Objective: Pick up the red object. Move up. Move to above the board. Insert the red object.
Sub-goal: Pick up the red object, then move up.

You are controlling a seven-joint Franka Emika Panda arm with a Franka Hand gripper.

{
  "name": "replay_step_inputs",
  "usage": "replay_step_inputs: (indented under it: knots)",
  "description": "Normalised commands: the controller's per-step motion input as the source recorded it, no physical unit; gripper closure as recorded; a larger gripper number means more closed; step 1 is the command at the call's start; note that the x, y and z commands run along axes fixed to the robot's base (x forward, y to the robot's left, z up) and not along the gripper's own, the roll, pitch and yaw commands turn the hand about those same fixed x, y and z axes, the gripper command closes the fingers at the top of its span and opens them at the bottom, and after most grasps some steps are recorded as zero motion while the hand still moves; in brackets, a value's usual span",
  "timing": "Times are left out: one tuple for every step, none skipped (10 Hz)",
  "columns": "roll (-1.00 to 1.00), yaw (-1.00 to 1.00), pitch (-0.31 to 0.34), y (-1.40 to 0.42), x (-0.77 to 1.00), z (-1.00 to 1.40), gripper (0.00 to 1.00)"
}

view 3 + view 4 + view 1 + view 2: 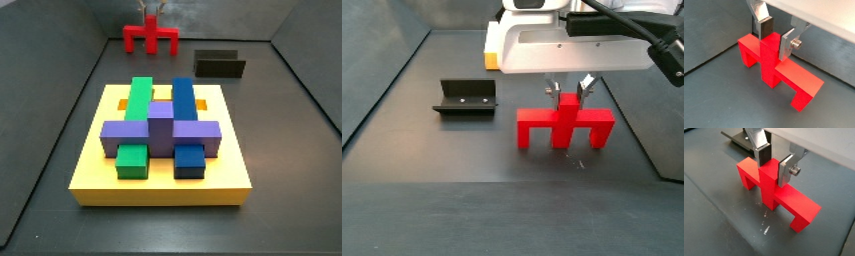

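Gripper (775, 36) straddles the central post of the red object (777, 70), fingers (785, 172) pinching it on both sides; crossbar and legs below, on the worktop (724, 223).

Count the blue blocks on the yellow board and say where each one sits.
1. A long blue bar lies along the yellow board beside the green bar, and its near end shows from under the purple block. The purple block may hide others.
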Motion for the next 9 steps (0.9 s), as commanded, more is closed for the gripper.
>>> replay_step_inputs:
  knots:
    - [0.0, 0.0, 0.0, 0.0, 0.0, 0.0, 1.0]
    - [0.0, 0.0, 0.0, 0.0, 0.0, 0.0, 1.0]
    - [0.0, 0.0, 0.0, 0.0, 0.0, 0.0, 1.0]
    - [0.0, 0.0, 0.0, 0.0, 0.0, 0.0, 1.0]
    - [0.0, 0.0, 0.0, 0.0, 0.0, 0.0, 1.0]
    - [0.0, 0.0, 0.0, 0.0, 0.0, 0.0, 1.0]
    - [0.0, 0.0, 0.0, 0.0, 0.0, 0.0, 1.0]
    - [0.0, 0.0, 0.0, 0.0, 0.0, 0.83, 1.0]
    - [0.01, -0.04, 0.025, 0.06, 0.0, 0.75, 1.0]
